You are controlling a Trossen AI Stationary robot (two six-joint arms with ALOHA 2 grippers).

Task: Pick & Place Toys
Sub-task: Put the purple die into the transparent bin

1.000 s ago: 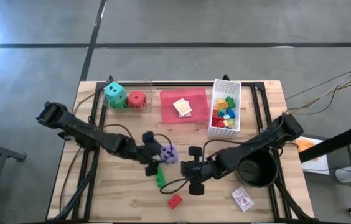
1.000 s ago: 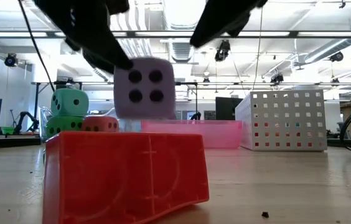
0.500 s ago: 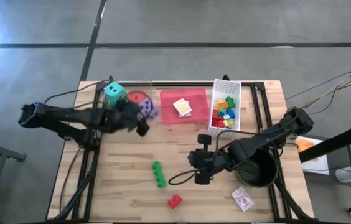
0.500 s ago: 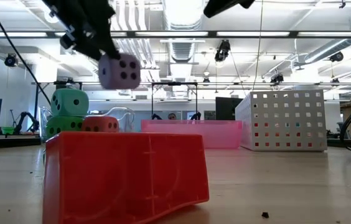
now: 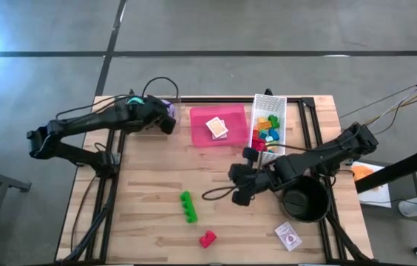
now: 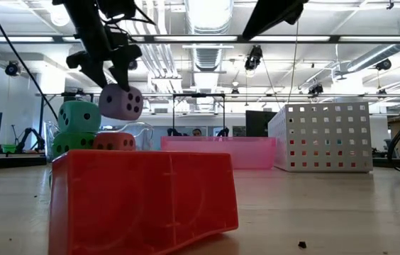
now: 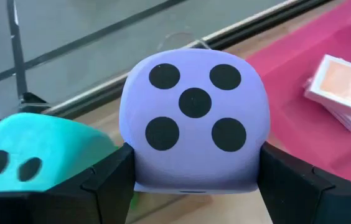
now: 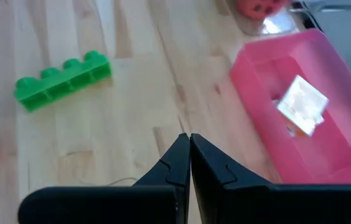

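My left gripper (image 5: 163, 117) is over the table's far left and is shut on a purple soft die (image 7: 194, 118), also seen in the low view (image 6: 120, 101). Just beneath and beside it are a teal die (image 7: 32, 155), a green die (image 6: 64, 143) and a red die (image 6: 115, 142), stacked close together. A green brick (image 5: 188, 207) and a red brick (image 5: 207, 239) lie flat on the wood near the front. My right gripper (image 5: 240, 195) hangs shut and empty above the table's middle. My left gripper pinches the purple die by two opposite sides (image 7: 133, 155), one finger (image 7: 104, 183) on each. The fingers slant down from the table's left. The die is lifted clear, its five-dot face toward the wrist camera, and hangs above the red die.
A pink tray (image 5: 227, 137) with a card pack (image 5: 217, 128) sits at the far middle. A white mesh basket (image 5: 276, 151) holding bricks stands to its right. A black round pot (image 5: 304, 199) stands under my right arm. Another card pack (image 5: 288, 236) lies at the front right.
My left gripper has carried the purple die up from the table's middle toward the far left, rolling as it went, and now holds it over the other dice. My right gripper has risen a little and drawn back toward the right.
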